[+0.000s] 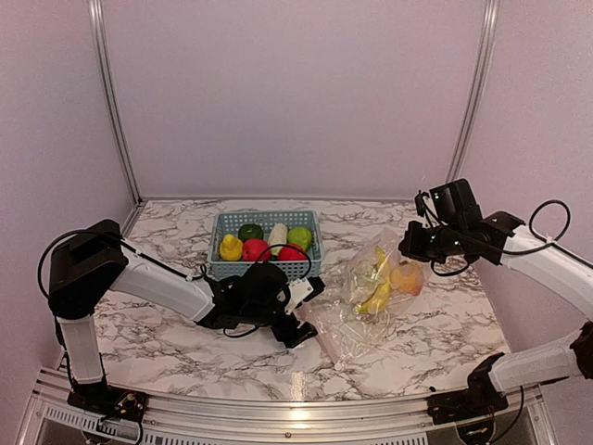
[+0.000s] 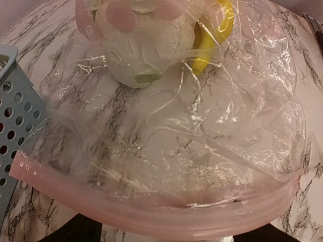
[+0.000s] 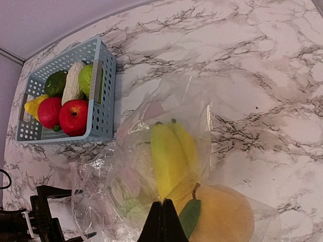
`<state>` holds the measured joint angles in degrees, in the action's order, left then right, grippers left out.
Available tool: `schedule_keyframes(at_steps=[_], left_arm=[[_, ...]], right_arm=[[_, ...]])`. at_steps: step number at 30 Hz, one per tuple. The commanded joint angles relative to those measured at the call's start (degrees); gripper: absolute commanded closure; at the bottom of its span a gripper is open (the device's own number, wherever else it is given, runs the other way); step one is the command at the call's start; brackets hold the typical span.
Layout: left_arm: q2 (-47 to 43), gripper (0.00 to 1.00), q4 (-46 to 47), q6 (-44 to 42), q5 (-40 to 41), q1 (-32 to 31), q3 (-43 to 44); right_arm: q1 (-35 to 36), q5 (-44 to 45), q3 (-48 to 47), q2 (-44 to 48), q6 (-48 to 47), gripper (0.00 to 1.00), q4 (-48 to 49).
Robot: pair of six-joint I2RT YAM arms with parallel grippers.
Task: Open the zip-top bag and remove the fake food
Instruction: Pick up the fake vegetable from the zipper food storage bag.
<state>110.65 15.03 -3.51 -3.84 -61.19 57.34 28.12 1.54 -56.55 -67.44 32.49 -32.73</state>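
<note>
Clear zip-top bag (image 1: 357,320) lies on marble table (image 1: 167,324), just right of blue basket (image 1: 266,269). Pink zipper strip (image 2: 151,214) at near-left end, looks shut. Inside, fake food (image 1: 380,287) (bananas, orange, cauliflower) bunched at far end. Right gripper (image 3: 162,222) closed, pinching film there, arm reaching in from right, wrist raised. Left gripper (image 1: 308,311) wide open, low over table, strip just ahead of jaws. Best: catch one lip only, right holding steady.

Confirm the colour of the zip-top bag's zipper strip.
Pale pink. The zipper strip of the zip-top bag shows best in the left wrist view.
</note>
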Motion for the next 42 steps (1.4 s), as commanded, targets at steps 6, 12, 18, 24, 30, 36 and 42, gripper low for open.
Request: schedule_keyframes(at_steps=[6,12,18,24,30,36,42], left_arm=[[-0.79,0.09,2.11,-1.41,-2.38,-0.25,0.01],[-1.03,0.09,1.77,-1.59,-2.61,-0.25,0.56],[-0.49,0.09,1.42,-1.72,-2.8,-0.25,1.57],[-0.39,0.09,0.74,-1.77,-2.76,-0.25,2.28],[-0.71,0.09,0.62,-1.8,-2.91,-0.25,2.4],[-0.27,0.09,0.01,-2.08,-3.53,-0.25,3.33],[0.21,0.08,-0.41,-2.34,-3.9,-0.25,4.38]], right_arm=[[0.62,3.42,0.65,2.02,1.15,1.0,-3.85],[0.62,8.82,1.14,1.59,0.21,0.66,-7.86],[2.25,12.36,-0.86,-0.11,0.03,0.59,-9.17],[5.12,13.99,-3.26,-5.39,0.1,0.64,-7.7],[3.91,13.79,-1.33,-9.43,-0.41,0.76,-3.37],[1.8,9.78,2.08,-14.26,-0.75,0.81,3.36],[2.0,6.79,4.68,-17.9,-1.38,0.79,6.71]])
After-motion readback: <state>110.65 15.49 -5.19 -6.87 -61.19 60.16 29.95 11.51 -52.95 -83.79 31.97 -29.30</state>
